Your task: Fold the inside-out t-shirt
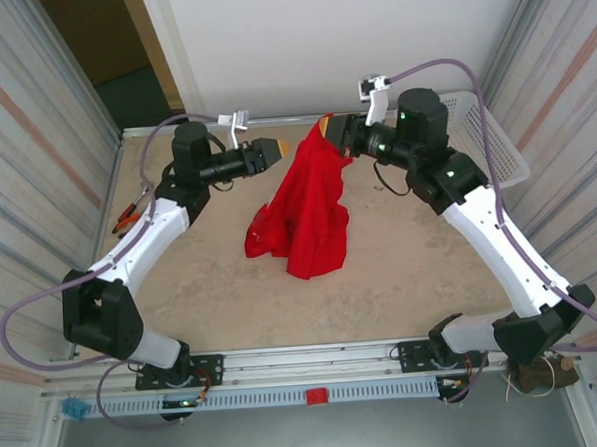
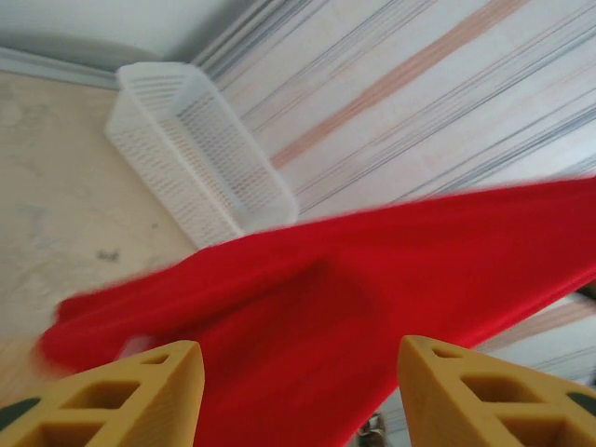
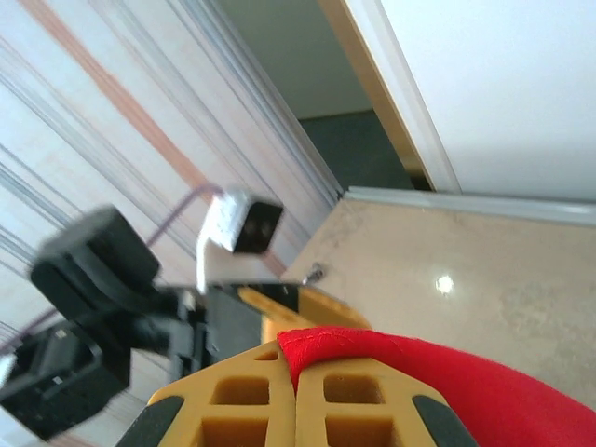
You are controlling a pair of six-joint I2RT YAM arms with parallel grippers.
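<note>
The inside-out t-shirt (image 1: 303, 208) is bright red and hangs in a loose drape from my right gripper (image 1: 324, 130) near the back of the table, its lower end bunched on the surface. In the right wrist view the right gripper (image 3: 296, 372) is shut on a folded edge of the t-shirt (image 3: 447, 372). My left gripper (image 1: 282, 146) is lower than that edge, just left of it, and stands open. From the left wrist, its yellow fingers (image 2: 130, 391) are spread wide, and the red cloth (image 2: 372, 279) stretches just beyond them, untouched.
A white mesh basket (image 1: 495, 143) stands at the back right corner, also in the left wrist view (image 2: 196, 149). A small orange-handled tool (image 1: 128, 214) lies at the table's left edge. Striped walls close in both sides. Bare tabletop (image 1: 402, 278) lies in front of the shirt.
</note>
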